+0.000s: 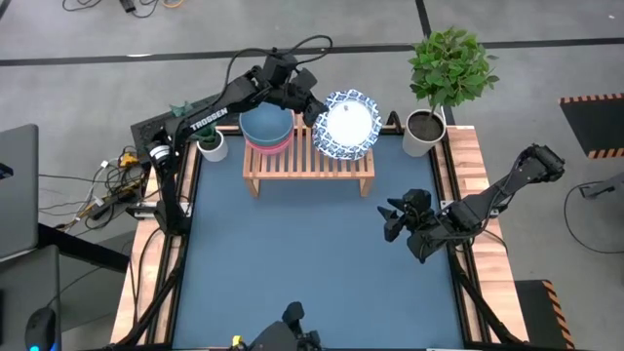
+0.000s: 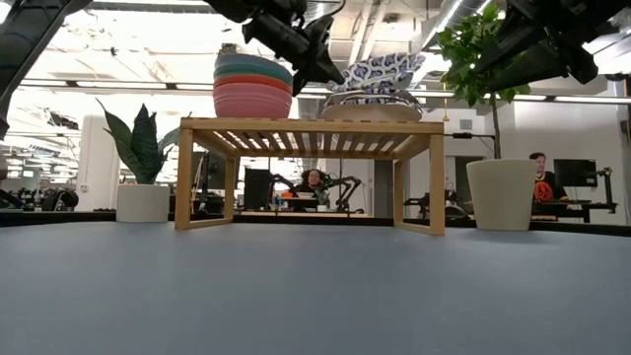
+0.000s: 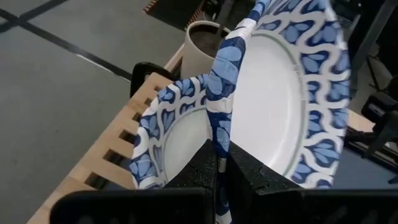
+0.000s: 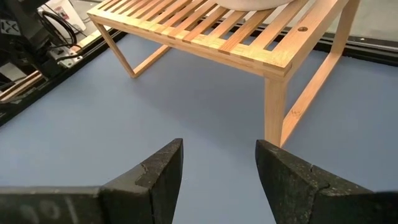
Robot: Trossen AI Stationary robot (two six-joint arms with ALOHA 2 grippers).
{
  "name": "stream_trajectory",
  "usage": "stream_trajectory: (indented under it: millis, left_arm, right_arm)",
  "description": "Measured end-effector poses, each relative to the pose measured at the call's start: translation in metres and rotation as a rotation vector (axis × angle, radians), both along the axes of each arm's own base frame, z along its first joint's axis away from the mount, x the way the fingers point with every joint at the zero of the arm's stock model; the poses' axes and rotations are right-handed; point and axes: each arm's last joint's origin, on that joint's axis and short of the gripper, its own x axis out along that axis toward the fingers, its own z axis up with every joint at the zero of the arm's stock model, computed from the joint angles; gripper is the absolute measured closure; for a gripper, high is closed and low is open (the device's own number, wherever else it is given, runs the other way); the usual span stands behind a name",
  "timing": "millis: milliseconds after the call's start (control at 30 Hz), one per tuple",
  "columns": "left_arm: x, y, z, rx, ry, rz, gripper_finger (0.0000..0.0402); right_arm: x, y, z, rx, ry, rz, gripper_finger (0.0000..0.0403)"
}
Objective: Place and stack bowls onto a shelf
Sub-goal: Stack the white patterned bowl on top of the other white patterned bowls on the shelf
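The light-wood shelf [image 1: 302, 162] stands at the table's far side. On its left part the teal bowl [image 1: 265, 123] sits nested in the pink bowl [image 2: 252, 100]. One blue-rimmed white bowl [image 3: 169, 138] rests by its base on the shelf's right part. My left gripper [image 1: 314, 109], reaching in from the far left, is shut on the second blue-rimmed bowl [image 1: 349, 123], which is tilted above the first. My right gripper [image 1: 400, 220] hovers open over the table's right side, near of the shelf [image 4: 236, 43], touching nothing. My left gripper [image 3: 222, 158] pinches the tilted patterned bowl by its rim [image 3: 221, 124], on the side toward the teal bowl, one finger inside the bowl and one outside. The fingers come from the table's left, slanting down. The bowl stands slightly tilted over the resting bowl; whether the two touch I cannot tell.
A white pot with a leafy plant [image 1: 423, 131] stands right of the shelf, and a small pot with a spiky plant [image 1: 212, 144] left of it. Blue tabletop [image 1: 292, 263] lies open near of the shelf. People sit in the room behind [image 2: 314, 183].
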Motion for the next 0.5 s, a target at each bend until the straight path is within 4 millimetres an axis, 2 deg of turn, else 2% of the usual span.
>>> stream_trajectory:
  millis: [500]
  left_arm:
    - [-0.003, 0.0007, -0.0035, -0.012, 0.04, 0.01, 0.04]
  right_arm:
    - [0.0001, 0.0001, 0.0, 0.002, -0.002, 0.0, 0.0177]
